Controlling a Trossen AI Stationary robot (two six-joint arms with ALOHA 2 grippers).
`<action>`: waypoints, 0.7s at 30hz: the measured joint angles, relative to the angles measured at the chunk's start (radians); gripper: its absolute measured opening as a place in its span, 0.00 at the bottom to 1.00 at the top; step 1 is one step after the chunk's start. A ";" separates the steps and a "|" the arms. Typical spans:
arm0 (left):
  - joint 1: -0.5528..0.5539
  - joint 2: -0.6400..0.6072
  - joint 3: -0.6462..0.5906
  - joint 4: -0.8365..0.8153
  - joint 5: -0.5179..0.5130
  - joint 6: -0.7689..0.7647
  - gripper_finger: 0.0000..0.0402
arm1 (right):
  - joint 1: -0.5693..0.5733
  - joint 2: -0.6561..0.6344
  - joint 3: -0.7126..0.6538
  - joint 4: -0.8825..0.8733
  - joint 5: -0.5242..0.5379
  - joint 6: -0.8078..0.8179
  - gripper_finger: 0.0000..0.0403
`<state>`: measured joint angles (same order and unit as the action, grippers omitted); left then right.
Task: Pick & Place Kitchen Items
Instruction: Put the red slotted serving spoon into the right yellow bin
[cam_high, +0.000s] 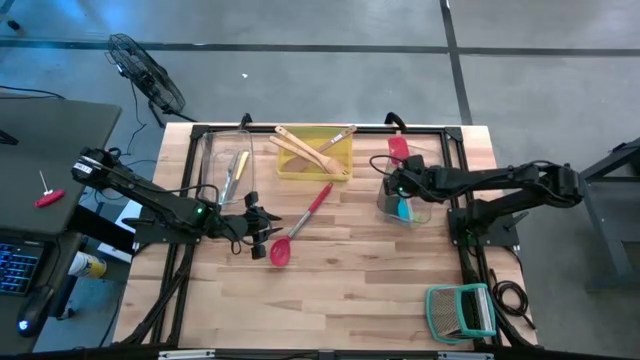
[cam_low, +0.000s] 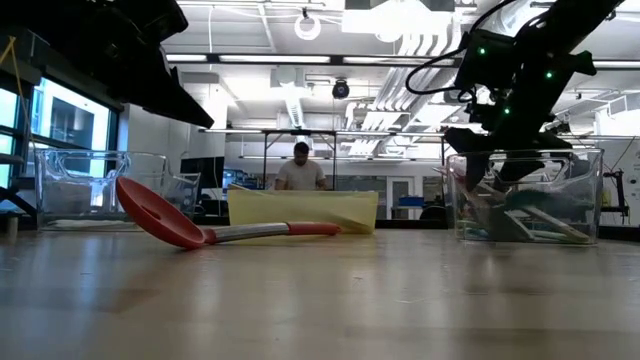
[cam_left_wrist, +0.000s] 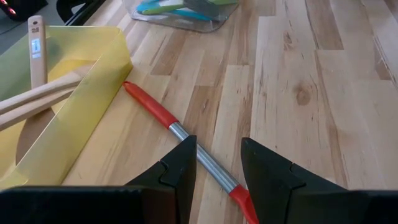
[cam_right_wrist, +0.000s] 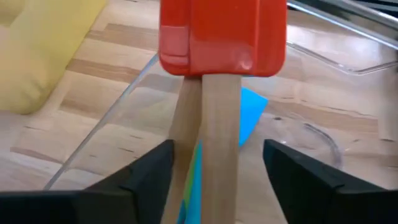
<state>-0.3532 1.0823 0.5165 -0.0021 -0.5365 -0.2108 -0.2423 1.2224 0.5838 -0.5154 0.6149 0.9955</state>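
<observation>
Fingers (cam_left_wrist: 180, 171) of the left claw (cam_left_wrist: 217, 171) stand apart, well above the table, left of the red ladle, beside the yellow tray (cam_left_wrist: 93, 81) holding wooden spoons (cam_left_wrist: 37, 93). Past the right claw (cam_right_wrist: 217, 165), its fingers apart, a red spatula (cam_right_wrist: 221, 37) with wooden handle stands between them over the clear bin (cam_right_wrist: 323, 62), touching neither. From above, that claw (cam_high: 392, 183) hovers at the bin (cam_high: 418, 212) right of the tray; another bin (cam_high: 205, 160) left holds a yellow-handled knife (cam_high: 238, 168). Level across the table, the ladle (cam_low: 165, 218) lies bowl-up; a person (cam_low: 300, 168) stands behind.
</observation>
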 joint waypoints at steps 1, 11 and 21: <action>0.000 0.000 0.000 0.000 0.000 0.000 0.30 | 0.003 0.000 0.000 0.003 -0.002 0.000 0.60; 0.000 0.000 0.000 0.000 0.000 0.000 0.30 | 0.037 -0.047 0.000 0.008 -0.014 -0.004 0.71; 0.000 0.000 0.000 0.000 0.043 -0.001 0.30 | 0.093 -0.231 0.000 0.020 -0.024 -0.035 0.71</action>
<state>-0.3529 1.0824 0.5163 -0.0019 -0.4936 -0.2118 -0.1496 0.9915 0.5842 -0.4957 0.5907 0.9601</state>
